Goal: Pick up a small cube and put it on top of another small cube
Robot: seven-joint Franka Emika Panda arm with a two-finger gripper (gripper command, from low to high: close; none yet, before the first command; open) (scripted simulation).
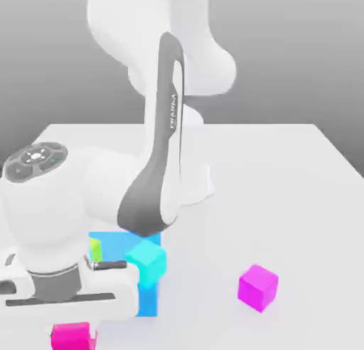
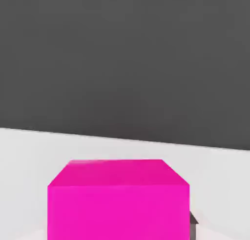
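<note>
Where the arm's hand comes down at the near edge of the table point(image 1: 284, 171), the pink cube point(image 1: 72, 336) sits right beneath it, low on the exterior view's left; its lower part is cut off by the picture's edge and its top is covered by the hand. In the hand view the same pink cube point(image 2: 118, 199) sits close in front of the camera, with a dark sliver of a finger point(image 2: 193, 223) touching its side. The gripper point(image 1: 71, 320) is narrowed to the cube's width, its fingers against the pink cube; whether the cube has left the table cannot be made out.

There are four small cubes and one large block. The lime cube point(image 1: 95, 249) shows as a thin strip just behind the hand, mostly hidden. The cyan cube point(image 1: 147, 262) stands just beside it, on or against the flat blue block point(image 1: 148, 292); which, I cannot tell. The blue block is partly covered by the arm and hand. The magenta cube point(image 1: 257, 287) stands alone, well apart on the exterior view's right.

The table is plain white and smooth. Behind it is a flat grey backdrop, darker in the hand view.
</note>
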